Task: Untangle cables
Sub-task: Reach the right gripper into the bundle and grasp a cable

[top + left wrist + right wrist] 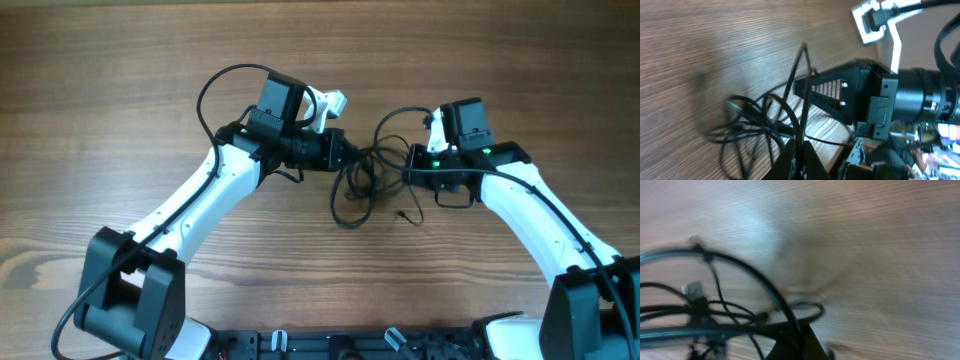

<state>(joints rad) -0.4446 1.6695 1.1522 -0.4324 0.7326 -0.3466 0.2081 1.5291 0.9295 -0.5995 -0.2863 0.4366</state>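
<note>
Cables [360, 185]. Hang in a loose black bunch above the wooden table [120, 60], near its middle, between the tips of the two arms. Trail one thin end with a tiny plug [405, 213] over bare wood on the robot's side of the bunch.

Left gripper [345, 155]. Points right, touching the bunch's left edge. Shows in its own wrist view as fingers [809, 162] pressed together into one dark wedge, with a single taut strand [802, 100] running straight into the tip: clamped on the cables.

Right gripper [410, 168]. Points left, at the bunch's right edge. Looks pressed together too in its own blurred view, strands meeting the tip; cannot tell whether any is nipped.
</note>
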